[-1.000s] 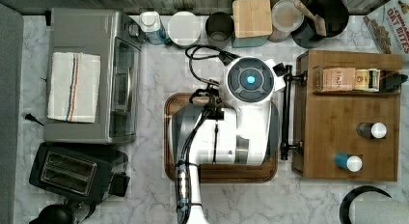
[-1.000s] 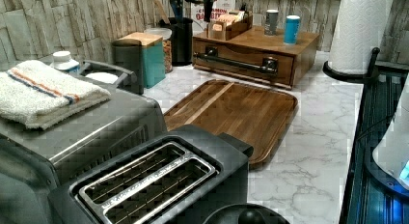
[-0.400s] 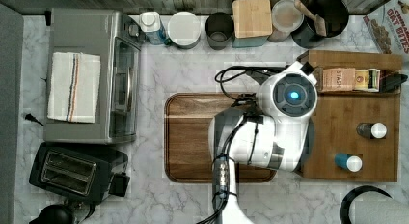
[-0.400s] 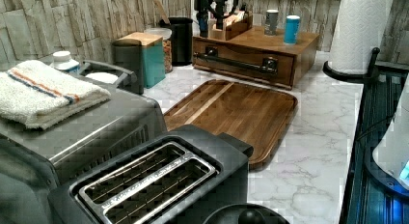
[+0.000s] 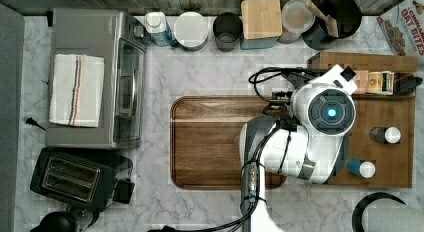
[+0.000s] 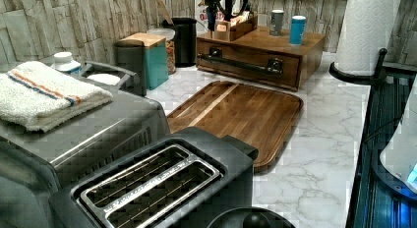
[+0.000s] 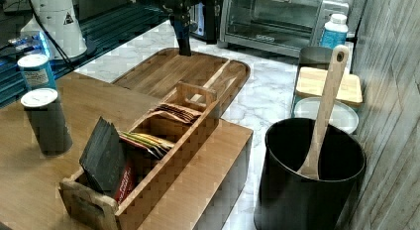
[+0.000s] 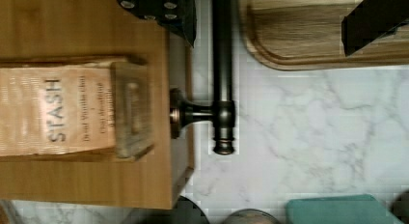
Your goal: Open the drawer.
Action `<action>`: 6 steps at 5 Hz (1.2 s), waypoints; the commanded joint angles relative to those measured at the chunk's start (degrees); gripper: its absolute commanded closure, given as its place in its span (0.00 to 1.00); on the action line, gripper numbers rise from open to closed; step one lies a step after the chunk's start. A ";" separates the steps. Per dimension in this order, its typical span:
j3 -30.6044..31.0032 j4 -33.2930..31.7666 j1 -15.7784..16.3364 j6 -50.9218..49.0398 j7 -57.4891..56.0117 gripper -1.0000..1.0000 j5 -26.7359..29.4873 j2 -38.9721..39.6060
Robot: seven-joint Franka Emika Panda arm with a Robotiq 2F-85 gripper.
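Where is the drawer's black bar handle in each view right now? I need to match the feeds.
Top view: the handle, under the arm, cannot be made out.
Left view: handle across the drawer front.
Right view: not seen.
Wrist view: handle, one post beside the tea box.
Shared landmark: the wooden board.

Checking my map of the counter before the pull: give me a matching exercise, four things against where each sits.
Things:
1. drawer
2. folded towel
3. wooden spoon
4. blue canister

Places:
A. in the black pot
B. on the toaster oven
C. in the cabinet front, shut
D. on the cabinet's top

Pairs: 1-C, 2-B, 3-A, 4-D
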 commanded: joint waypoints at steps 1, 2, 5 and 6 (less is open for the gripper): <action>-0.52 -0.74 1.32 -1.09 9.94 0.00 -9.05 2.56; -1.87 -4.76 1.07 5.24 15.29 0.00 -11.09 2.51; -1.97 -6.14 -0.67 8.56 15.40 0.00 -8.32 7.70; -1.94 -7.40 -1.02 12.41 15.20 0.00 -6.92 9.48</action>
